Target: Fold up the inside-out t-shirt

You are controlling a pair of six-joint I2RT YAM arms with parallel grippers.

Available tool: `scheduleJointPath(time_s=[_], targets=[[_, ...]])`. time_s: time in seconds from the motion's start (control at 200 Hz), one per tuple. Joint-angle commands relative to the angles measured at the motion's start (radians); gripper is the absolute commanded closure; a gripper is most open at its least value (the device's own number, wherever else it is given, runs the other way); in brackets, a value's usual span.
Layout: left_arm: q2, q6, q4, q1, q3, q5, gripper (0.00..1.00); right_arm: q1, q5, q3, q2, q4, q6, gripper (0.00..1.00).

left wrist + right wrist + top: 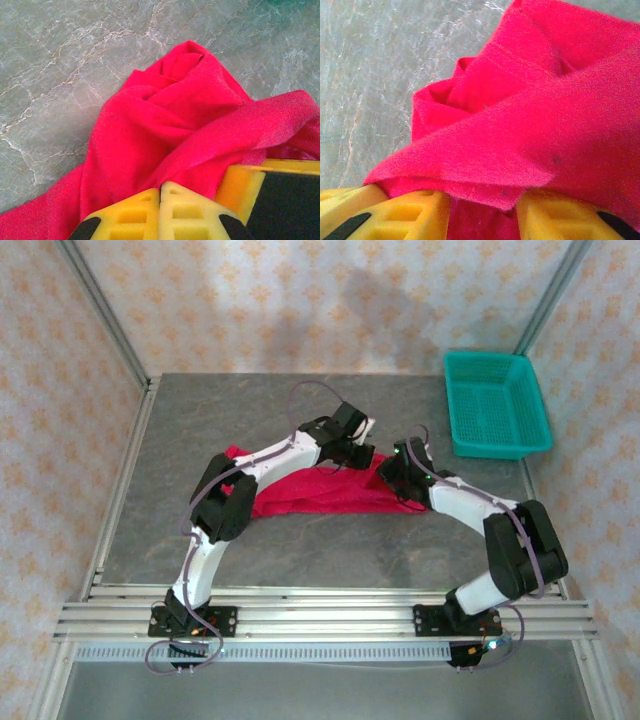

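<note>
A soft, rumpled red t-shirt [320,495] lies mid-table [300,410] on grey veined stone, its long axis running left to right. The left gripper [161,189] pinches a fold (yellow jaws together), and the right gripper [482,200] is closing on bunched cloth, its jaws partly apart.

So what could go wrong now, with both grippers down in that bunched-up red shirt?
The t-shirt lies bunched and twisted, so pulling may tangle it further. The left gripper is shut on only a thin pinch of cloth at its tips, which could slip out. The right gripper has cloth between jaws that stand apart; if its hold ends up loose, one side may drop.
</note>
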Motion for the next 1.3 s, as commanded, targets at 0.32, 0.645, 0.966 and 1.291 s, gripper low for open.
scheduleJointPath(time_s=[0.32,0.645,0.966,1.291], targets=[[-0.016,0.015,-0.043,0.005,0.023,-0.020,1.00,-0.008,0.016,0.046,0.084,0.038,-0.012,0.56],[-0.007,0.015,-0.048,0.005,0.023,-0.016,1.00,-0.007,0.024,0.065,0.116,0.090,-0.016,0.85],[0.003,0.022,-0.062,0.007,0.038,-0.019,1.00,-0.008,0.023,0.117,-0.023,-0.129,-0.039,1.00],[-0.013,0.006,-0.067,0.010,0.045,-0.044,1.00,-0.011,-0.100,0.135,-0.195,-0.279,0.015,1.00]])
